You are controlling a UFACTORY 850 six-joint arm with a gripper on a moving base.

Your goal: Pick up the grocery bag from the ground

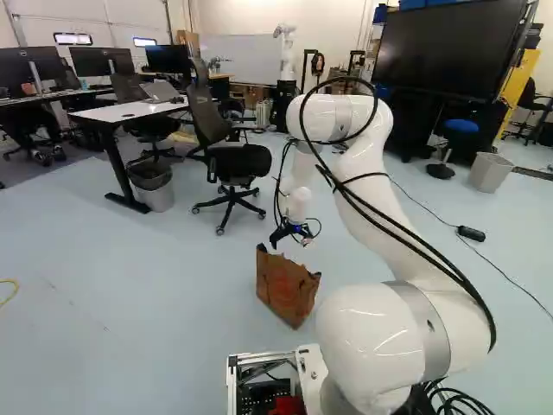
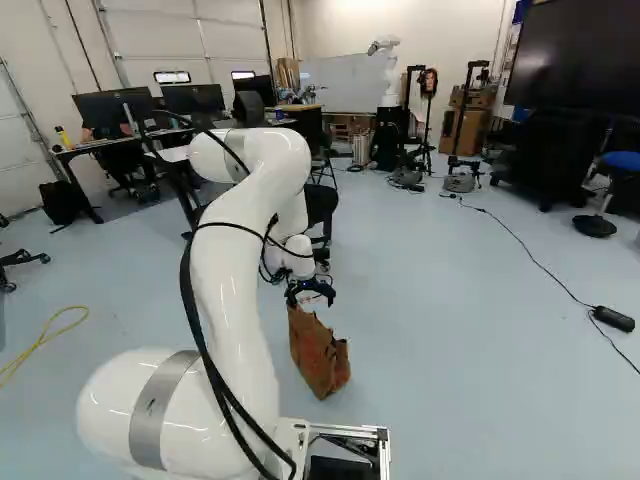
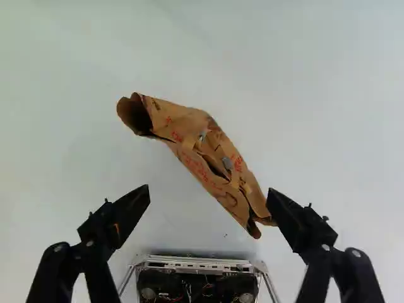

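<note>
1. Brown paper grocery bag (image 1: pixel 287 292): it stands, leaning somewhat, on the pale blue floor (image 1: pixel 173 303), ahead of the base and well short of the floor's far edge.
2. Your black two-fingered tool (image 3: pixel 208 190) is wide open above it, gripping nothing. The bag's top runs slantwise to the closing line, one end close by one finger (image 3: pixel 297 221); you cannot tell whether they touch.
3. The step looks like alignment: turn the tool until its fingers straddle the narrow width, then centre them over the upper paper.
4. Lower slowly; a finger landing on the rim could crumple or tip the bag.
5. Close on both walls, then lift straight, clear of the silver metal frame (image 3: pixel 202 265).
</note>
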